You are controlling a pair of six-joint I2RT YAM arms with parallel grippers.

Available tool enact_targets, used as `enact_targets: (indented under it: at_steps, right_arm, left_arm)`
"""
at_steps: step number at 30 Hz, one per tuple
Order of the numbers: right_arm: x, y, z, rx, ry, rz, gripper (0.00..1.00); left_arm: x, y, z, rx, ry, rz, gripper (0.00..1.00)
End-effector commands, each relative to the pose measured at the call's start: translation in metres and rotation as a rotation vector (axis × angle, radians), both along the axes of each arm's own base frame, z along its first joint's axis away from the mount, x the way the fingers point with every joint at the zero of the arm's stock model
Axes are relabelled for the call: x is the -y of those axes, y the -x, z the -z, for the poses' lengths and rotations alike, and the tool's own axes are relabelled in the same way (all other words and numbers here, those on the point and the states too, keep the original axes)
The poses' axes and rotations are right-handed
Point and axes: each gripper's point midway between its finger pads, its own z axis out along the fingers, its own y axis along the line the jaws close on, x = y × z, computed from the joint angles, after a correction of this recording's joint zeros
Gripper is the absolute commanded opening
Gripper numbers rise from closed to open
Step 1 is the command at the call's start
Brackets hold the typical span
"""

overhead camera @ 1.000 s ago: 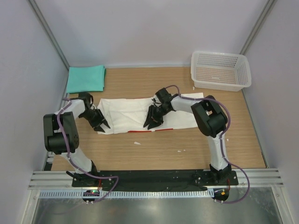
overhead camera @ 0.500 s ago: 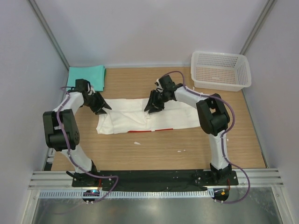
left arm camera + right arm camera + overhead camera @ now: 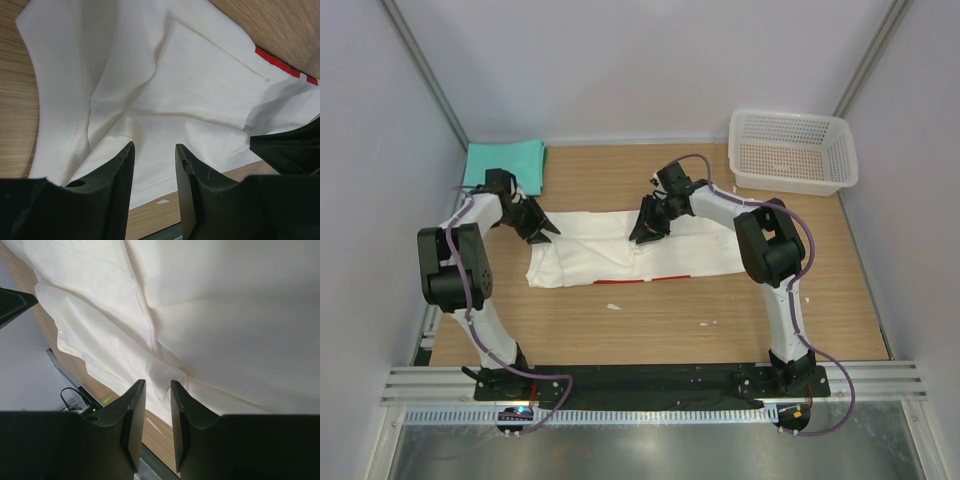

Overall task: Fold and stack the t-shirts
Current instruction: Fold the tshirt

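The white t-shirt [image 3: 695, 250] lies on the table as a long folded band, with a strip of its red print [image 3: 655, 278] along the near edge. The teal t-shirt [image 3: 503, 167] is folded at the back left corner. My left gripper [image 3: 542, 230] hovers over the white shirt's far left corner, open and holding nothing [image 3: 155, 147]; wrinkled white cloth [image 3: 200, 85] and red print [image 3: 277, 62] lie beneath it. My right gripper [image 3: 640, 234] is over the middle of the shirt, open by a narrow gap [image 3: 157, 384] above a crease [image 3: 150, 335].
A white mesh basket [image 3: 792, 150] stands at the back right corner. Small white scraps [image 3: 613, 306] lie on the wood in front of the shirt. White walls close in the table on three sides.
Both grippers have moved from the white shirt's near edge back toward its far edge. The shirt itself has hardly shifted.
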Motion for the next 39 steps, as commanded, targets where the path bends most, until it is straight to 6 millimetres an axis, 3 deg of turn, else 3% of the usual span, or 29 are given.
enact_targets:
  at_steps: [1, 17, 19, 21, 24, 33, 39]
  right_arm:
    - [-0.001, -0.003, -0.009, 0.023, -0.005, 0.003, 0.32]
    - [-0.007, -0.006, -0.012, 0.017, -0.047, 0.028, 0.3]
    - [-0.007, -0.01, -0.012, 0.017, -0.053, 0.04, 0.27]
    - [-0.007, -0.014, -0.013, 0.023, -0.05, 0.052, 0.15]
    - [-0.003, -0.019, -0.013, 0.026, -0.041, 0.073, 0.04]
    - [0.03, -0.02, 0.003, 0.024, 0.045, 0.173, 0.01]
    - [0.023, -0.024, 0.008, 0.027, 0.016, 0.153, 0.01]
  left_arm:
    - [0.005, -0.012, -0.005, 0.024, 0.03, -0.001, 0.39]
    - [0.003, -0.019, 0.012, -0.016, -0.001, -0.012, 0.26]
    - [0.003, -0.02, 0.014, -0.019, -0.004, -0.011, 0.17]
    - [0.002, -0.021, 0.017, -0.025, -0.01, -0.016, 0.11]
    - [0.0, -0.024, 0.018, -0.023, -0.017, -0.02, 0.0]
    - [-0.009, -0.038, 0.011, 0.039, -0.066, -0.043, 0.0]
    - [-0.007, -0.042, 0.02, 0.023, -0.051, -0.035, 0.0]
